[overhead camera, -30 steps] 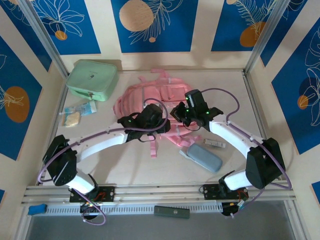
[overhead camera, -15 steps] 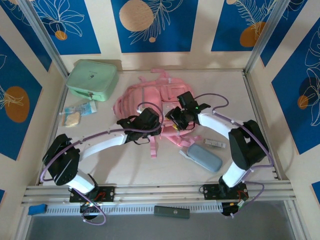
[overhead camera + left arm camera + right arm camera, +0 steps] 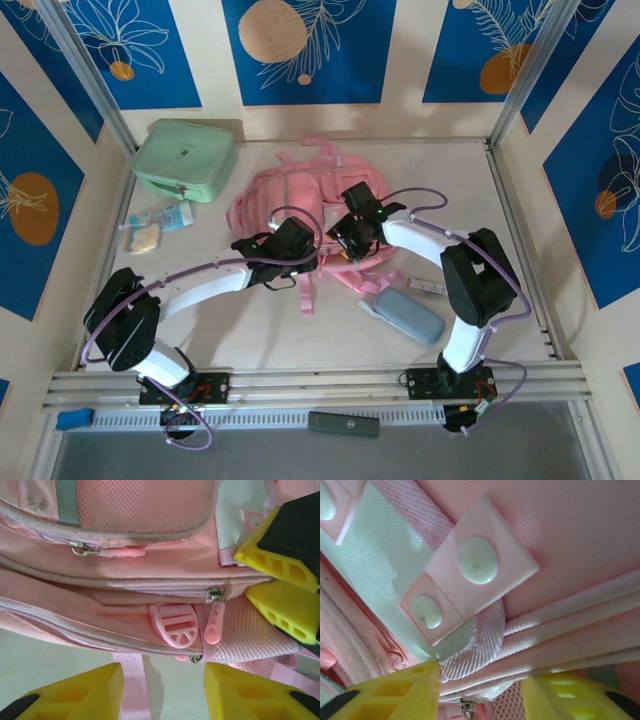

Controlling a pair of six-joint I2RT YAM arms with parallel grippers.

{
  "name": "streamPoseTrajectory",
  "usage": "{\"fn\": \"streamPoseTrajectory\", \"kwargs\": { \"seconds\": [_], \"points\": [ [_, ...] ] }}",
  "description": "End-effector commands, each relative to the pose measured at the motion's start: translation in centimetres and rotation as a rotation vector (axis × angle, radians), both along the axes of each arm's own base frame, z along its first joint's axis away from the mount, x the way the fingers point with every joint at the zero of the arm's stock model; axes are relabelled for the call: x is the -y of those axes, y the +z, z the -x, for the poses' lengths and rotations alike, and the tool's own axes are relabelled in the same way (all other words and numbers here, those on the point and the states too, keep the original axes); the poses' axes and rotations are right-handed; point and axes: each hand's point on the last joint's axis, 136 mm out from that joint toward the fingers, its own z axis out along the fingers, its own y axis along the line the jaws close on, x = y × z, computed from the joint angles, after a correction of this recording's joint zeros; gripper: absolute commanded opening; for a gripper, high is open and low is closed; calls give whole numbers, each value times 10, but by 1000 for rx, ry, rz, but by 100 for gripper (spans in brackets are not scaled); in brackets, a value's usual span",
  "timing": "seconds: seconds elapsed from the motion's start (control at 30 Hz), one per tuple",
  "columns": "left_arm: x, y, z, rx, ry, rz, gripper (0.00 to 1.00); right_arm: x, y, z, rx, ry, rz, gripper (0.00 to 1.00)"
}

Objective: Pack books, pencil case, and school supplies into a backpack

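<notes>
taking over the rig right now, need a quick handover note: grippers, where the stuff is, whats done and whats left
Left gripper: open, holding nothing, fingers apart over a pink strap at the backpack's near edge.
Right gripper: fingers apart, pressed up to the backpack's piping and webbing. No firm grip visible.
Pencil case and small whitish bar: on the table right of the backpack, outside it.
Done: neither of these is packed yet.
Left: get the backpack open, then load the pencil case, the bar and the rest.
</notes>
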Motion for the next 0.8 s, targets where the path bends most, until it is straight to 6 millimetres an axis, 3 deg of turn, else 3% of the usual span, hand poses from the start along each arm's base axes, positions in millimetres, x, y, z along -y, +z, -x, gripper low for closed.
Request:
{"fn": "streamPoseTrajectory", "kwargs": {
  "seconds": [0.0, 0.07, 0.3, 0.77],
  "points": [
    [1, 4, -1, -3, -4, 24, 47, 5, -7, -11, 11, -52, 41, 35],
    [3, 3, 0, -13, -16, 20, 47, 6, -6, -12, 13, -56, 44, 31],
    [10, 7, -4, -1, -73, -5, 46, 9, 12, -11, 46, -60, 1, 1],
    [53, 2, -16, 10, -276, -18, 42, 2, 44, -7, 72, -73, -113, 0]
  ]
}}
